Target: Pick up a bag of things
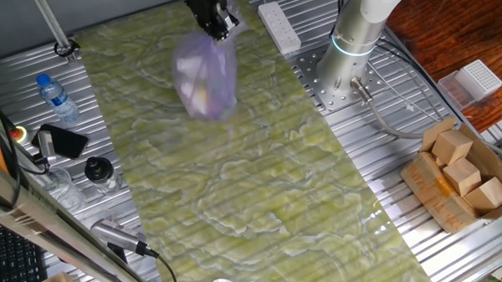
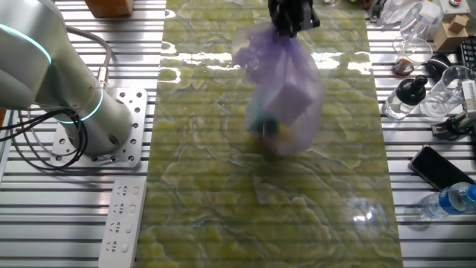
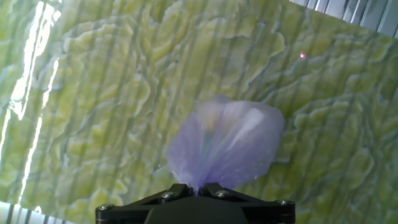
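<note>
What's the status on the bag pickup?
Gripper shut on the bag's bunched top. Bag of things hanging below it, blurred, apparently clear of the green mat. Nothing on the mat beneath; cardboard box off to the side.

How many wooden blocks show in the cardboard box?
3 show in the box at the table's edge: one farthest back, one in the middle, one nearest. More may lie underneath.
</note>
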Motion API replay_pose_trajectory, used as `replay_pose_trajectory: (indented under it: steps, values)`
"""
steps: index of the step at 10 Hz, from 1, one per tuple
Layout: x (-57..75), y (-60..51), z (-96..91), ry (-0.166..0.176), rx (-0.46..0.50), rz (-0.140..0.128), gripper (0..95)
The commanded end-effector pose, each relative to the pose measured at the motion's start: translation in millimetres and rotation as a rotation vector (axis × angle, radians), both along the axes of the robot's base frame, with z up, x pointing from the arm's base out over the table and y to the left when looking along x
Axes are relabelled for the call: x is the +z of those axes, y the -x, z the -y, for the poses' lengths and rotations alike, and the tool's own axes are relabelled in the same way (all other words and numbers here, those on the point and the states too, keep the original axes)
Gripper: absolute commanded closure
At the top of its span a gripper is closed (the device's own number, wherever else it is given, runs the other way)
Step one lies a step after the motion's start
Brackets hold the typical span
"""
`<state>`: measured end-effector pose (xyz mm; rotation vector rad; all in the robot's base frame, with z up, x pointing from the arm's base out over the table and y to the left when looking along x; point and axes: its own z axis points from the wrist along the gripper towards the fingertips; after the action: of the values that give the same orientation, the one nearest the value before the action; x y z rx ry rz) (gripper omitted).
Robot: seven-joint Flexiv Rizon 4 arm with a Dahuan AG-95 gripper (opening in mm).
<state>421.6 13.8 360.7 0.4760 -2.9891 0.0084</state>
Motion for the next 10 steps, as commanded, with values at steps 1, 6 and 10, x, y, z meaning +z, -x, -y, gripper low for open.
replay_pose_trajectory:
  steps: [1,6,10]
  values:
    - [7.5,3.2,-3.9,0.002,-0.003,-0.002,95.0]
    - [24.3,12.6,-11.3,0.007,-0.013,-0.010,95.0]
    - [36.6,21.4,-14.1,0.020,-0.009,-0.006,95.0]
